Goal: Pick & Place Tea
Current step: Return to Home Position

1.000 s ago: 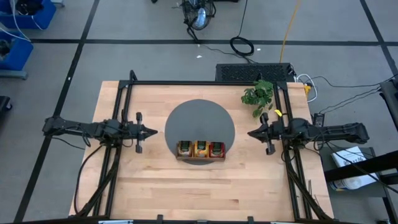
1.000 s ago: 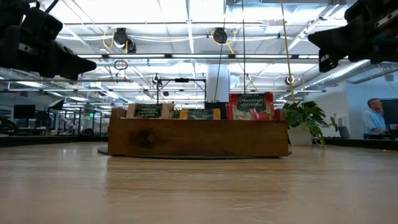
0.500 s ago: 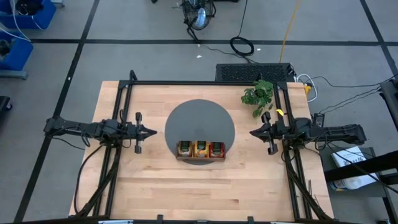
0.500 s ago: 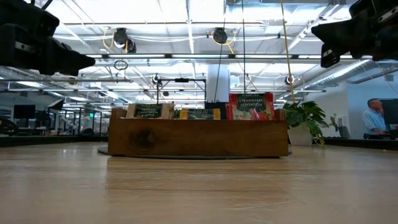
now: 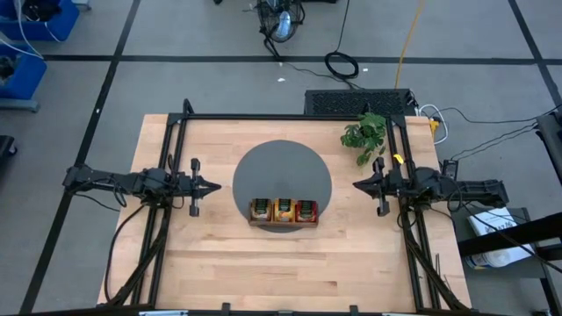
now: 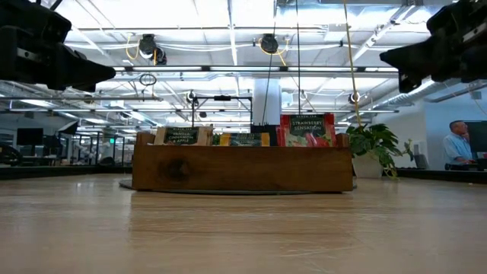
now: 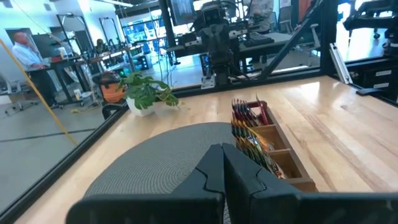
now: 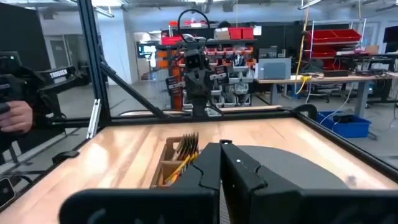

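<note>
The tea sachets [image 5: 284, 209] stand upright on edge in a brown three-compartment wooden tray [image 5: 283, 222]: beige with a dark label to the left, orange-yellow in the middle, red to the right [image 6: 307, 129]. The tray rests on the near part of a round grey mat [image 5: 281, 171]. My left gripper [image 5: 217, 186] hovers level at the mat's left, shut and empty, pointing at the mat [image 7: 222, 167]. My right gripper [image 5: 356, 185] hovers level at the mat's right, shut and empty [image 8: 221, 163]. Both are well clear of the tray [image 7: 283, 163] [image 8: 168, 167].
A small potted plant [image 5: 364, 133] stands at the table's far right, near my right arm. Black frame rails [image 5: 281, 117] run along the far edge and both sides. Bare wood lies in front of the tray [image 5: 281, 263]. People show in the room beyond [image 6: 459, 144].
My right arm has barely moved, its gripper still shut. The tray and the tea have not moved.
</note>
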